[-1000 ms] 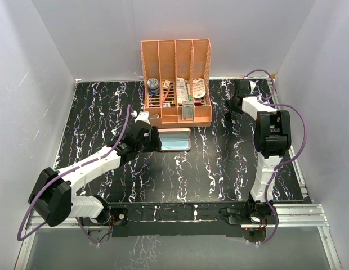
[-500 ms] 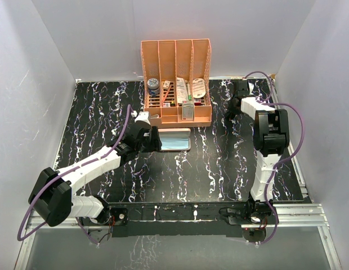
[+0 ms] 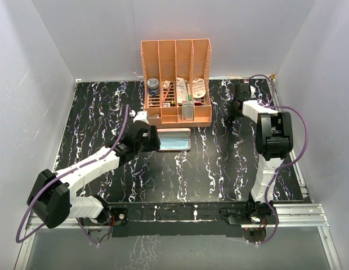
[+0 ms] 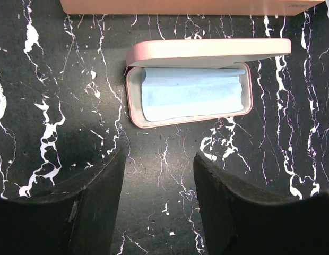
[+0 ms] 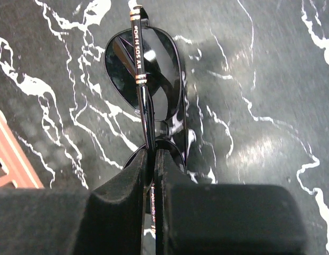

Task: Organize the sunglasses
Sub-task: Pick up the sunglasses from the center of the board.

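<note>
The sunglasses [image 5: 146,79], black, thin-framed with dark lenses, are folded, and my right gripper [image 5: 153,156] is shut on their temple arms, over the black marbled table at the far right [image 3: 233,107]. The pink case [image 4: 191,85] lies open in front of the organizer, lid up, with the light blue cloth [image 4: 191,93] inside; it also shows in the top view [image 3: 175,139]. My left gripper [image 4: 159,159] is open and empty, just short of the case's near edge [image 3: 153,139].
An orange desk organizer [image 3: 177,79] with several compartments of small items stands at the back middle, its base edge right behind the case [image 4: 185,5]. White walls enclose the table on three sides. The right arm's cable [image 3: 298,135] loops near the right wall.
The right gripper has shifted slightly at the far right with the sunglasses. The left arm has barely moved by the case.
</note>
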{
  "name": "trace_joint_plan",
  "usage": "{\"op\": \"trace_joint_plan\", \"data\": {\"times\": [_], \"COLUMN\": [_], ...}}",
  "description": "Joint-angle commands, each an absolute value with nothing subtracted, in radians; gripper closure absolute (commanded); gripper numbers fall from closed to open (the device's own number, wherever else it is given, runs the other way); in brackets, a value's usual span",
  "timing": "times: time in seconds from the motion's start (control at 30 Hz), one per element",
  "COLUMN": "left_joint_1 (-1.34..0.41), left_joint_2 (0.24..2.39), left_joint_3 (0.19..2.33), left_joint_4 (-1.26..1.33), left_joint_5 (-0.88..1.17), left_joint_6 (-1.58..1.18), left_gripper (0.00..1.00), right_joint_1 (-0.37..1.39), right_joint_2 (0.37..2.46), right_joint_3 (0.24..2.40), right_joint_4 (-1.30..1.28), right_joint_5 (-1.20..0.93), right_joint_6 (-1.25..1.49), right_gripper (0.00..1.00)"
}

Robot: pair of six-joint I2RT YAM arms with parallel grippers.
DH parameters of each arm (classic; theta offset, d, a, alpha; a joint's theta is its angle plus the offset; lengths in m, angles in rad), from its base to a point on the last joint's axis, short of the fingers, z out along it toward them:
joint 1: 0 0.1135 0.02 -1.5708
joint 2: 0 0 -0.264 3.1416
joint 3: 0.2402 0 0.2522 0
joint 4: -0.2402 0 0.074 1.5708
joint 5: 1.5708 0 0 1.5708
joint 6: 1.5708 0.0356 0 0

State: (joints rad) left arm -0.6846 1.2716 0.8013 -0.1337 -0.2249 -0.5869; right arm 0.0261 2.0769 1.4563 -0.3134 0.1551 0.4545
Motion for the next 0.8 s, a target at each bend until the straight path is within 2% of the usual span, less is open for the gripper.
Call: {"op": "trace_joint_plan", "data": {"times": [0.0,0.47,0.77], "left_joint_1": [-0.686,-0.624,-0.589], "left_joint_2": [1.222,1.252,1.395], "left_joint_3": [0.799,0.784,0.802], "left_joint_4": [-0.145,-0.05,-0.004], "left_joint_5": [-0.274,-0.366,-0.418], "left_joint_6": [-0.589,-0.579,-0.559], "left_gripper": [0.47,0.44,0.46], "right_joint_1": [0.026,0.08,0.108], "right_joint_2": [1.93,1.591,1.465], "right_joint_3": [1.383,1.061,0.967], "right_joint_4": [-0.25,-0.215,-0.207], "right_joint_5": [0.125,0.081,0.057], "right_joint_6": [0.502,0.549,0.549], "right_gripper": [1.0,1.0,1.0]}}
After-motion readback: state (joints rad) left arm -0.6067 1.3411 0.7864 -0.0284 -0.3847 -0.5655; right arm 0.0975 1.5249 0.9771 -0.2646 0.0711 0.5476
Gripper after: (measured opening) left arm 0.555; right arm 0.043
